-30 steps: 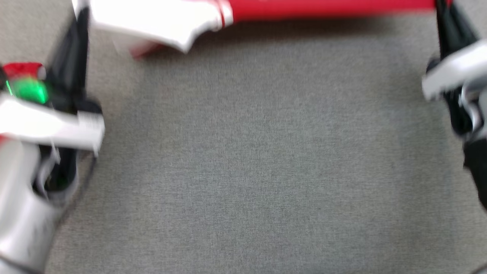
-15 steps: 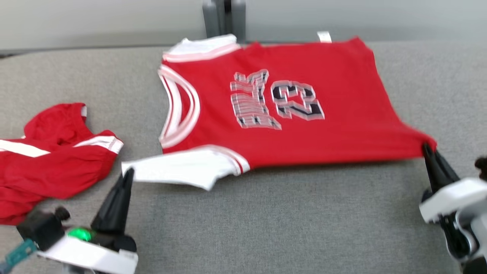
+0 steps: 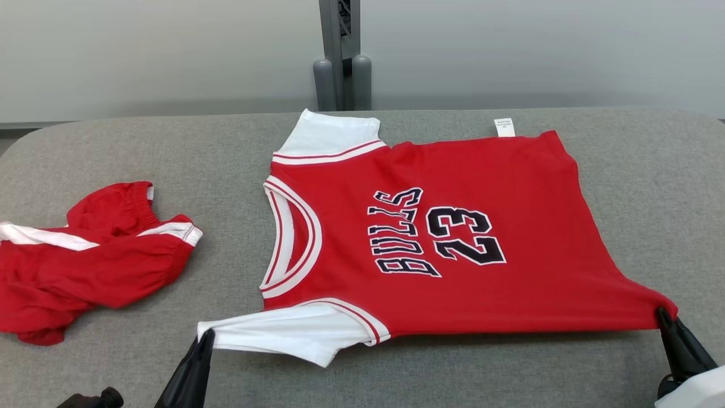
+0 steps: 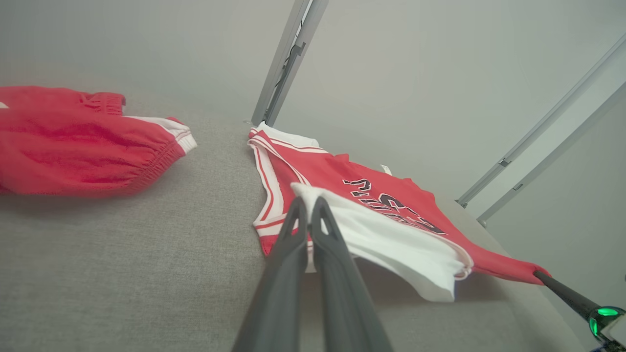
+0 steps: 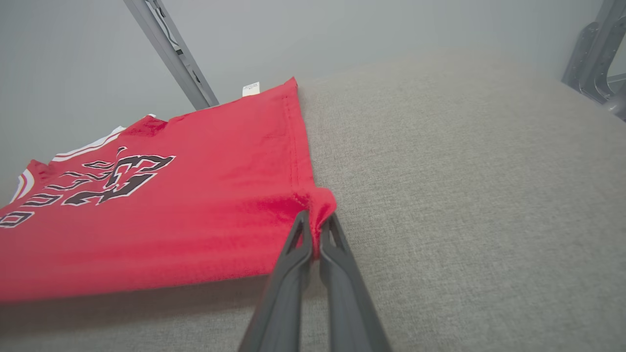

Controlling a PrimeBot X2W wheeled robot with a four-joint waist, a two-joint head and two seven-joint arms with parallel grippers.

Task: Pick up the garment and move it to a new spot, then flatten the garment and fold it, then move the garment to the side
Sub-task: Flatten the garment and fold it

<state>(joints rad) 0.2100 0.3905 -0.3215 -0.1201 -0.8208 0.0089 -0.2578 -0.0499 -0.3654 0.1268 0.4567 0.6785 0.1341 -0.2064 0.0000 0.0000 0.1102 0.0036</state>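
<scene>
The garment (image 3: 453, 226) is a red jersey with white sleeves and "BULLS 23" on it, spread across the grey table, neck to the left. My left gripper (image 3: 205, 335) is shut on the tip of the near white sleeve (image 4: 371, 230), which it holds lifted a little off the cloth surface. At the lower right, my right gripper (image 3: 661, 313) is shut on the jersey's near hem corner (image 5: 320, 203), also raised slightly. The near edge of the jersey hangs taut between the two grippers (image 4: 307, 201) (image 5: 315, 220).
Red shorts (image 3: 85, 260) with white stripes lie crumpled at the table's left. A grey post (image 3: 340, 56) stands behind the table's (image 3: 453, 368) far edge against a pale wall. Bare grey cloth lies in front of the jersey and to its right.
The head camera has tilted up, so the whole picture has shifted down and the jersey and shorts have come into view. Both grippers stay shut on the jersey's near edge.
</scene>
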